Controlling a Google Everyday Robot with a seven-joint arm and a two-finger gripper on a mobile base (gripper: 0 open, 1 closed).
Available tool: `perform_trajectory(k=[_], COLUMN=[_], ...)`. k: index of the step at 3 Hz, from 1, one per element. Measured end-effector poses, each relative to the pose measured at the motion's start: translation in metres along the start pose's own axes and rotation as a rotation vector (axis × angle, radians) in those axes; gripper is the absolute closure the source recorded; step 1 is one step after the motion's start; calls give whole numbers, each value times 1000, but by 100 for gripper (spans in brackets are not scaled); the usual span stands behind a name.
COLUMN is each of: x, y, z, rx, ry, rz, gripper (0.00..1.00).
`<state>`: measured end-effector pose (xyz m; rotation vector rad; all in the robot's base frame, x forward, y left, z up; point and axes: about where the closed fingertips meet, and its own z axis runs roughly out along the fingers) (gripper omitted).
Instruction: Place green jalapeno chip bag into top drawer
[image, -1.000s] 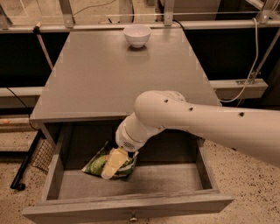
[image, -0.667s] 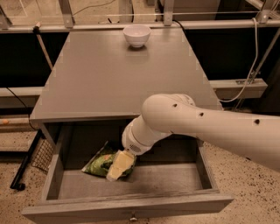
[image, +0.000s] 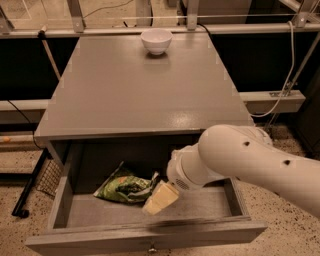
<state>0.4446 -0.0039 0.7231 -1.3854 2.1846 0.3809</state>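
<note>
In the camera view the top drawer (image: 150, 235) stood pulled out, so I measured everything against it. The green jalapeno chip bag (image: 124, 185) lay inside the drawer, on its floor left of centre. It was flat and a little crumpled rather than hanging, and I judged that it was resting where the task wanted it. The gripper (image: 160, 198) was inside the drawer too, low over the floor, with its tip at the bag's right edge. I could not tell whether it was parted or closed, but it had no hold on the bag. The arm (image: 250, 160) slanted into the drawer from the right, probably to clear the table (image: 145, 95) overhanging the drawer's back. The white bowl (image: 156, 40) sat well behind the drawer, out of the way.
</note>
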Motion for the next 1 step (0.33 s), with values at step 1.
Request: perform_trajectory(k=[1], x=[31], y=[-3], z=[-30], rx=[52], ry=[-4], rz=[85], gripper=[0])
